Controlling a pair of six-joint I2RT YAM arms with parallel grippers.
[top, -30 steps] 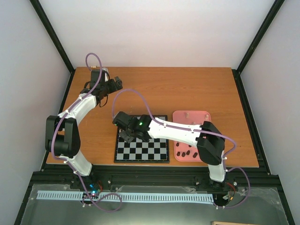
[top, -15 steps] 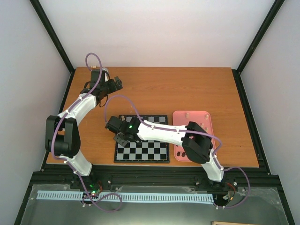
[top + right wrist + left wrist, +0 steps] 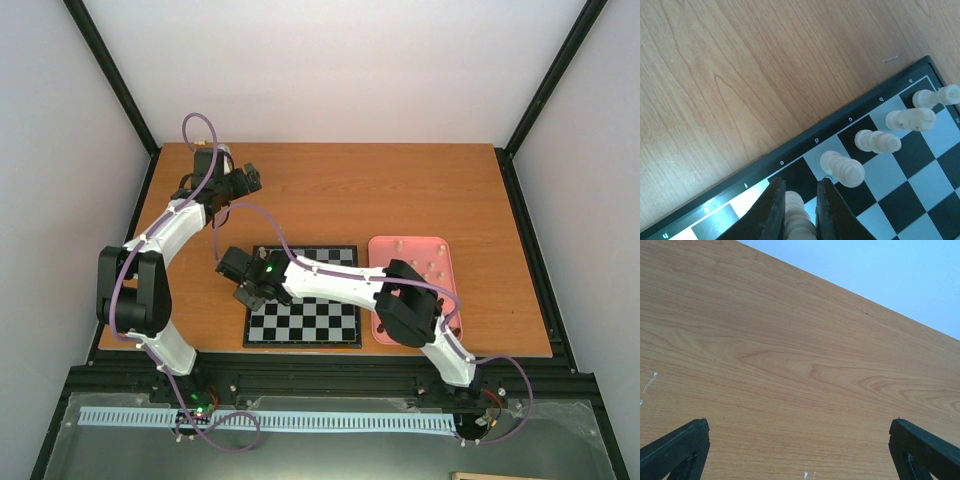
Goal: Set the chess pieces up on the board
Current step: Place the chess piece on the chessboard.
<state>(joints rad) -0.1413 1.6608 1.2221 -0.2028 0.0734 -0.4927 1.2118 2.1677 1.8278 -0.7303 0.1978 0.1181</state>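
Cream piece (image 3: 796,214), turned and ribbed: clamped in right gripper (image 3: 800,192), jaws narrow, at board (image 3: 900,165) left edge.

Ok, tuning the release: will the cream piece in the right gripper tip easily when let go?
Probably tippy: the piece looks tall and narrow, like its neighbours standing on the board. Its smooth turned surface may slip in the right gripper. Likely light, being that small.
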